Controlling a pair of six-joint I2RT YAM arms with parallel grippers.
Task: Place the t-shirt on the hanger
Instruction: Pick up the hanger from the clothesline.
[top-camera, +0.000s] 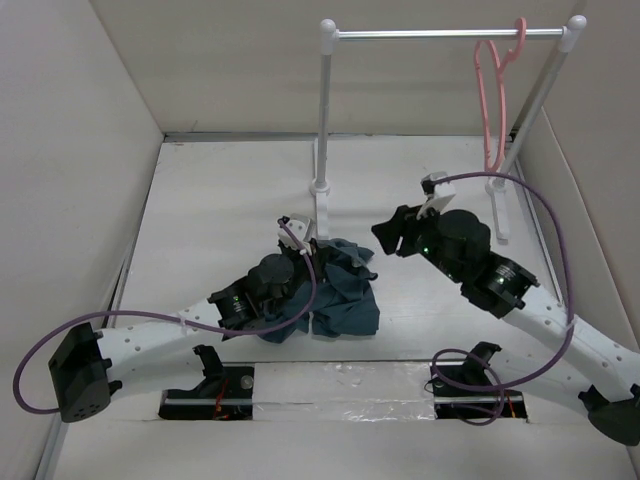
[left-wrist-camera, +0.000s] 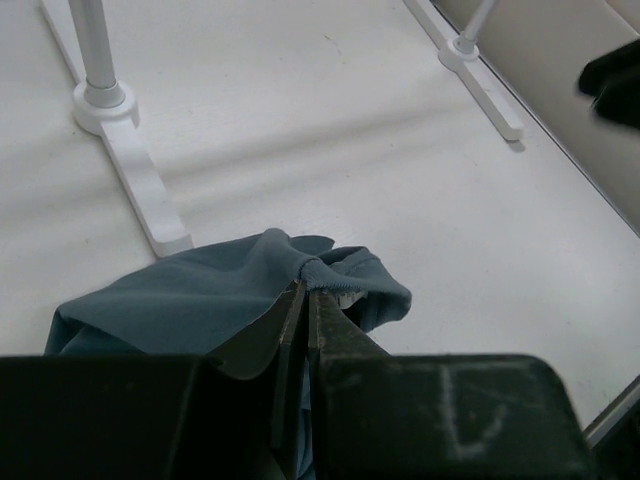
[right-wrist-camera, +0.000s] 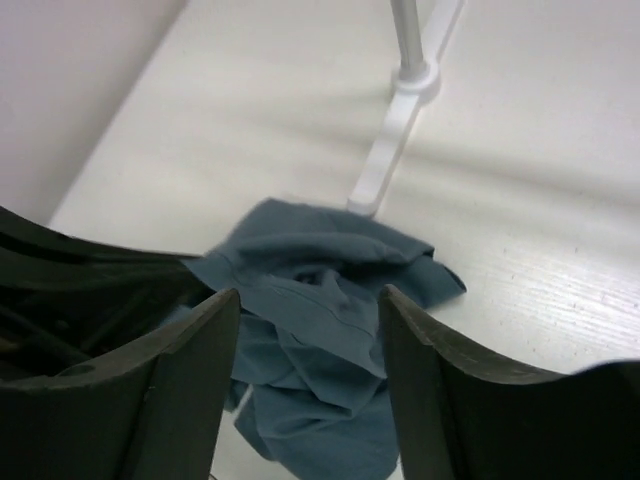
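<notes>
The dark teal t-shirt (top-camera: 345, 295) lies crumpled on the white table just in front of the rack's left foot. My left gripper (top-camera: 298, 238) sits at the heap's back edge, shut on a pinched fold of the t-shirt (left-wrist-camera: 200, 295); the cloth bunches at the tips of the left gripper (left-wrist-camera: 307, 290). My right gripper (top-camera: 385, 235) hovers to the right of the heap, open and apart from it. Between the fingers of the right gripper (right-wrist-camera: 308, 296) nothing is held; the t-shirt (right-wrist-camera: 320, 340) shows beyond them. The pink hanger (top-camera: 498, 120) hangs by its hook at the right end of the rack's bar.
A rack with white posts and a silver bar (top-camera: 440, 34) stands at the back. Its left foot (top-camera: 322, 200) (left-wrist-camera: 130, 160) (right-wrist-camera: 395, 130) reaches the t-shirt; its right foot (left-wrist-camera: 480, 80) runs along the right wall. White walls close in left and right.
</notes>
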